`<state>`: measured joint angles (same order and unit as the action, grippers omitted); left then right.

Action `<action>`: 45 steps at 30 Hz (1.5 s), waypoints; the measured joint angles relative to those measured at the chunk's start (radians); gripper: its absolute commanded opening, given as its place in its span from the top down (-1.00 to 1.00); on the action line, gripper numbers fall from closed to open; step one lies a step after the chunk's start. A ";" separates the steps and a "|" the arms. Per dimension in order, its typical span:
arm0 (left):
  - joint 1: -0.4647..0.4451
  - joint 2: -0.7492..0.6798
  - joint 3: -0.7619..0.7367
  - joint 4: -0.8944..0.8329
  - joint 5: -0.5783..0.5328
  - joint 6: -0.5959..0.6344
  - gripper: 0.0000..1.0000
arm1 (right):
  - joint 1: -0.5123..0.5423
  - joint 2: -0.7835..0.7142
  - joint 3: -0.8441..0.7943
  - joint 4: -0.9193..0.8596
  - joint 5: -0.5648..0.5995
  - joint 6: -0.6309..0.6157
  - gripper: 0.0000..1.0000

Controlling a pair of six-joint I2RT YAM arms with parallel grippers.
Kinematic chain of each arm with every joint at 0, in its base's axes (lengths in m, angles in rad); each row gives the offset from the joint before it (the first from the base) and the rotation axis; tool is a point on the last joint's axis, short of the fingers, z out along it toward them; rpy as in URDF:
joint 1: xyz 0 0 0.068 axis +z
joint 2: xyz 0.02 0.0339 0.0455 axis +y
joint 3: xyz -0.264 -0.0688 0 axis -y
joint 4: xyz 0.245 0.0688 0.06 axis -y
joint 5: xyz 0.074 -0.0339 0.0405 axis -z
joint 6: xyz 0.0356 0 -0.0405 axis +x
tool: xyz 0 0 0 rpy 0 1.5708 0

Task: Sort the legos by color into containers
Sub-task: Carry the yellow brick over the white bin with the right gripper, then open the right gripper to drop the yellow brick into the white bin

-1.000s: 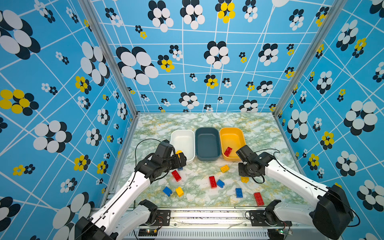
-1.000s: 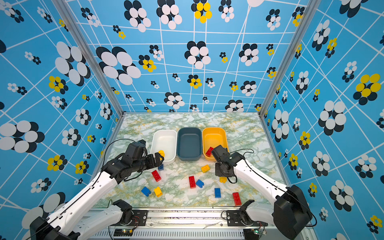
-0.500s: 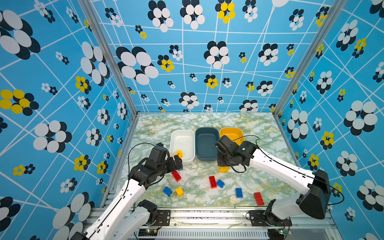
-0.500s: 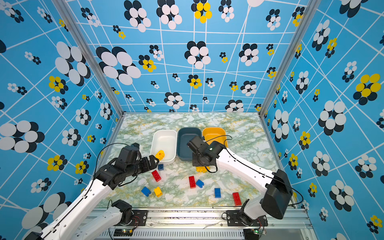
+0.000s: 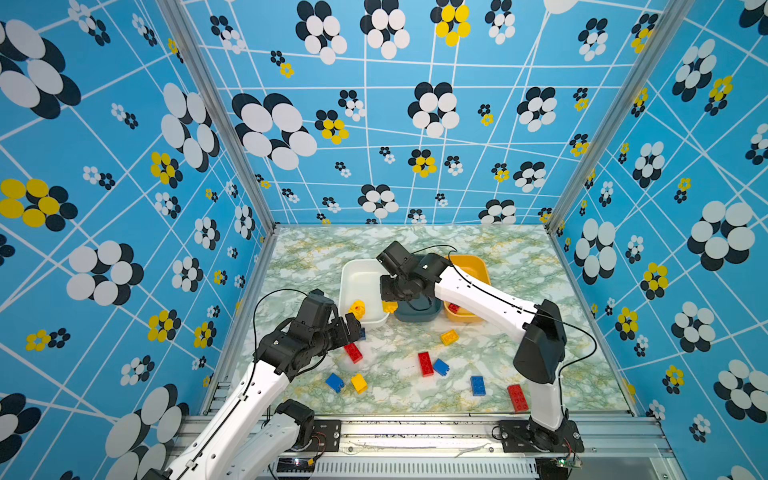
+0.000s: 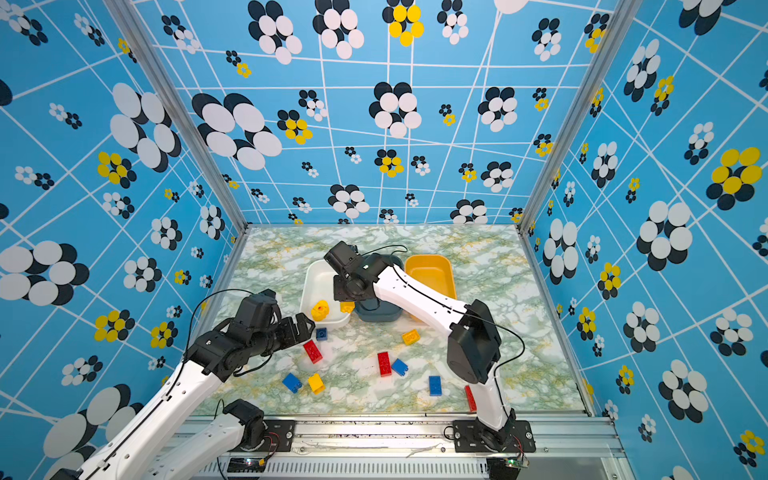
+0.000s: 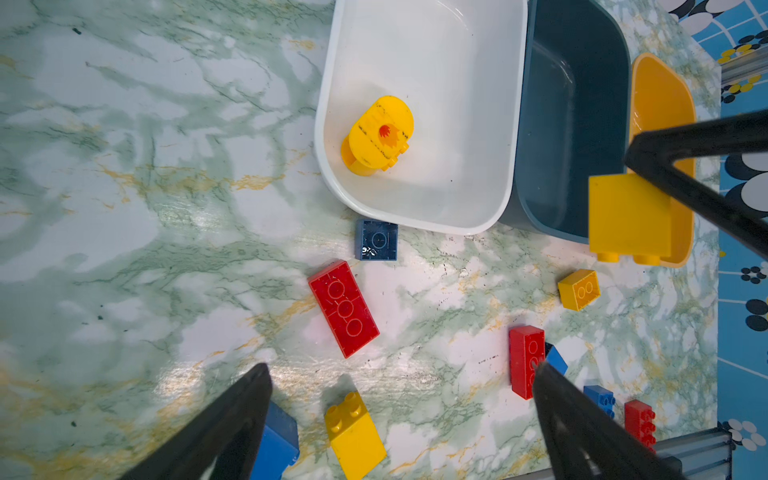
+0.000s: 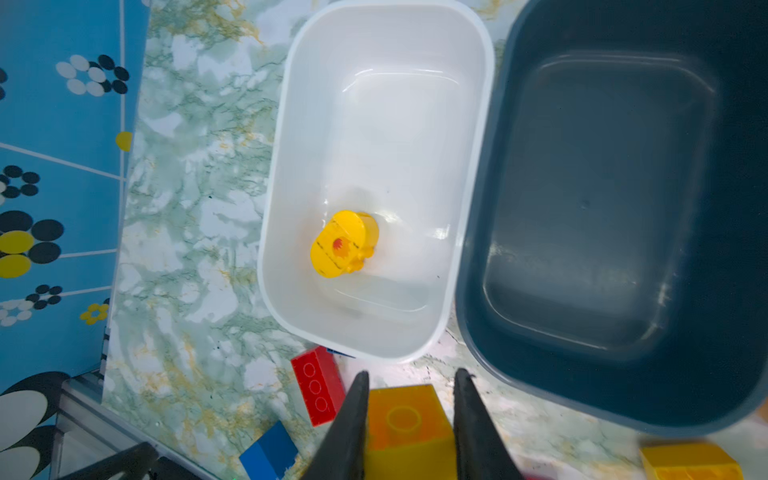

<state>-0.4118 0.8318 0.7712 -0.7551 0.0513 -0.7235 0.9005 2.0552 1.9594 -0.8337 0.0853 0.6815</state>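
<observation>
Blue brick (image 7: 376, 240) just beside white tub (image 7: 436, 83)

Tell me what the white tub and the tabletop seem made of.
White tub: likely moulded plastic, glossy; bright highlights on smooth rounded walls. Tabletop: smooth, slightly shiny sheet printed with green-white marbling, perhaps laminate or film; real stone cannot be ruled out.

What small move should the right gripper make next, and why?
Probably shift over the white tub and open: the right gripper holds a yellow brick near that tub's rim, and a yellow piece already lies inside.
</observation>
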 measured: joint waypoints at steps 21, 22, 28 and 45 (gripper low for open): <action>0.000 0.000 -0.032 -0.001 -0.026 -0.020 -0.98 | 0.000 0.468 0.496 -0.202 -0.039 -0.078 -0.05; 0.000 0.000 -0.032 -0.001 -0.026 -0.022 -0.98 | 0.000 0.468 0.498 -0.206 -0.040 -0.079 -0.08; 0.000 0.000 -0.032 -0.001 -0.026 -0.026 -0.99 | 0.000 0.448 0.488 -0.222 -0.039 -0.095 -0.15; 0.000 0.013 -0.037 0.032 -0.027 -0.025 -0.98 | 0.000 -0.167 -0.168 -0.116 -0.030 -0.099 -0.56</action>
<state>-0.4118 0.8452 0.7338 -0.7231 0.0242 -0.7486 0.9005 1.8885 1.7912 -0.9497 0.0555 0.5827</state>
